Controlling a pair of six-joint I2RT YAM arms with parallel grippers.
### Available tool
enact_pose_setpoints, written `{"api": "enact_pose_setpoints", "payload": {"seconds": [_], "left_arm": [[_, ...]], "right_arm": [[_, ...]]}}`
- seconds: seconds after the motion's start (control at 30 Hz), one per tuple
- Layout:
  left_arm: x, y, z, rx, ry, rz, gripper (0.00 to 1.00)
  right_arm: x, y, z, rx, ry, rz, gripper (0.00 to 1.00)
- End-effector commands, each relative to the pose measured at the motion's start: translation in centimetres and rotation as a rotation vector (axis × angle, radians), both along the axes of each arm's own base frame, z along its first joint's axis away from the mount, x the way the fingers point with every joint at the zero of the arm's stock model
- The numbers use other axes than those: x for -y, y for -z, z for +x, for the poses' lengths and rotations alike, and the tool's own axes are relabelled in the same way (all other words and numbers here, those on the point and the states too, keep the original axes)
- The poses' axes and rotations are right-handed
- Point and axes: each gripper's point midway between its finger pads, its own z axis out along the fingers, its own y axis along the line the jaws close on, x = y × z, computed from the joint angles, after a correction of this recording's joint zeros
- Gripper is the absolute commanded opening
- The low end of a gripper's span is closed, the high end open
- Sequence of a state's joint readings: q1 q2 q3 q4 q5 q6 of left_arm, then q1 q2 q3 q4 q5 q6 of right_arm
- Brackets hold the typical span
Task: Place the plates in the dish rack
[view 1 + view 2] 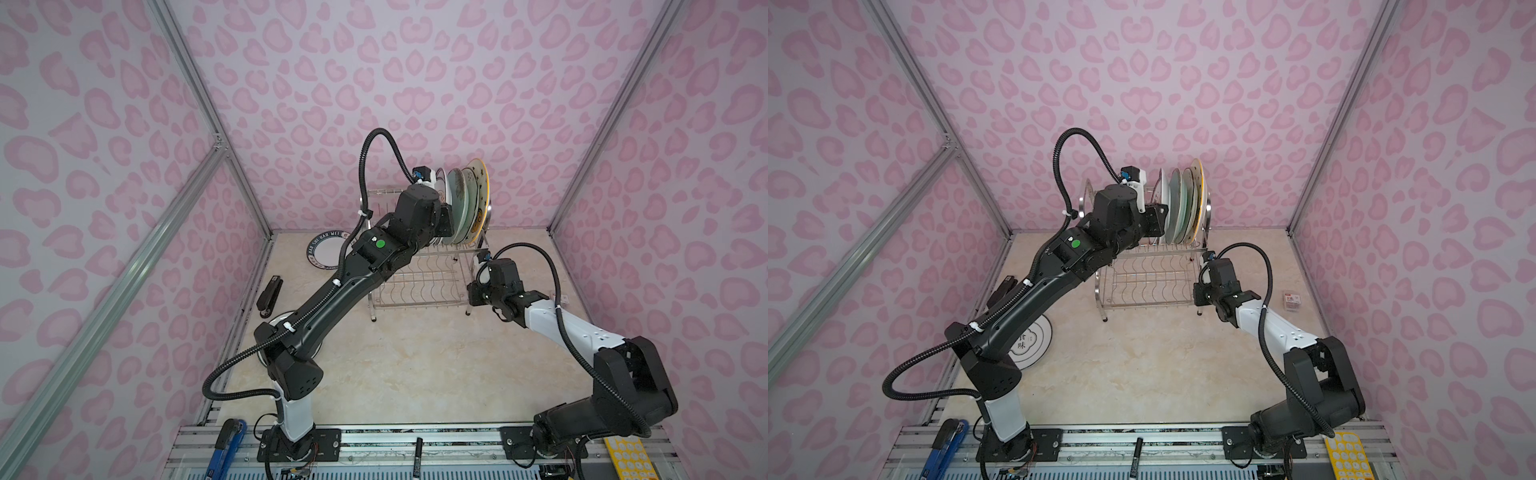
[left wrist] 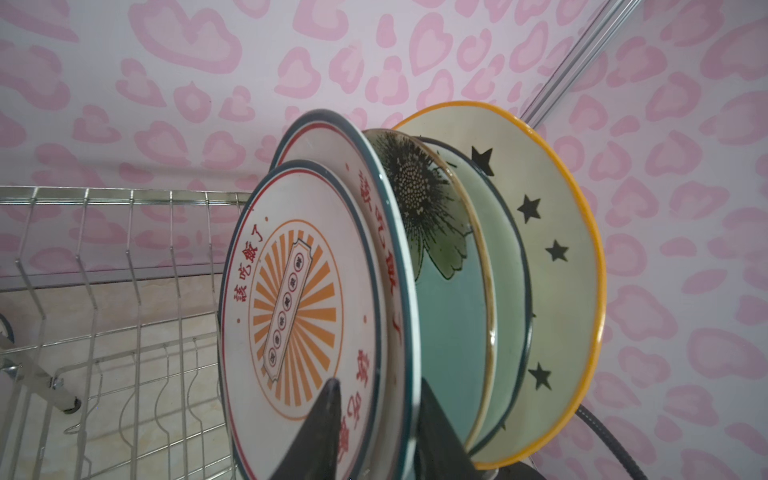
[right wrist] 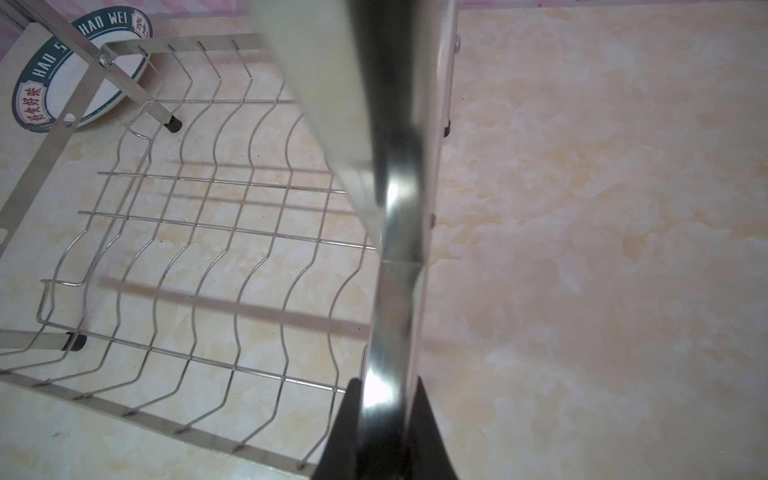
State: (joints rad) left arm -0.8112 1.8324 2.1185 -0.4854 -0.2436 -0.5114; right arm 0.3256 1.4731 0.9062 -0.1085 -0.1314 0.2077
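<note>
Nearest, left of the dish rack [image 1: 415,306], the black-ringed white plate [image 1: 1034,340] lies flat on the worktop [image 1: 415,365]. At the rack's front right the right end effector [image 3: 385,380] is clamped on its shiny side frame. Five plates stand on edge at the upper tier's right end; the left end effector [image 2: 378,382] straddles the leftmost, an orange-sunburst plate [image 2: 291,291], gripping or loose I cannot tell. Behind the rack's left side lies the navy-lettered plate [image 1: 326,249]

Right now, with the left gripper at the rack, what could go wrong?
The left gripper straddles the rim of the front sunburst plate; a skewed retreat could drag it from its slot. The right gripper clamps the frame of the dish rack; shifting it could jolt all five upright plates.
</note>
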Motion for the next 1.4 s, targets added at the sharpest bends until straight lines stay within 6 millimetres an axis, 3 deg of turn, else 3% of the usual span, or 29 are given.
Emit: {"api": "enact_pose_setpoints", "payload": {"seconds": [0.0,0.33,0.67,1.17,1.37], "left_arm": [[-0.9,-1.1,-0.3,0.028,-0.018,-0.007,0.34],[-1.0,-2.7,-1.8,0.088,0.043,-0.057,0.35],[-1.1,-2.9,-2.0,0.095,0.045,-0.059,0.35],[-4.3,-3.1,-2.7,0.127,-0.045,-0.010,0.40],[-7.1,-3.3,-3.6,0.145,-0.115,0.014,0.41]], "right_arm": [[-0.7,-1.1,0.0,0.019,-0.024,0.037,0.00],[-0.7,-1.2,0.0,0.021,-0.022,0.037,0.02],[-0.6,-1.4,-0.1,0.023,-0.020,0.034,0.03],[-0.2,-2.3,-0.3,0.041,-0.009,0.024,0.26],[0.1,-2.8,-0.3,0.056,0.000,0.019,0.32]]}}
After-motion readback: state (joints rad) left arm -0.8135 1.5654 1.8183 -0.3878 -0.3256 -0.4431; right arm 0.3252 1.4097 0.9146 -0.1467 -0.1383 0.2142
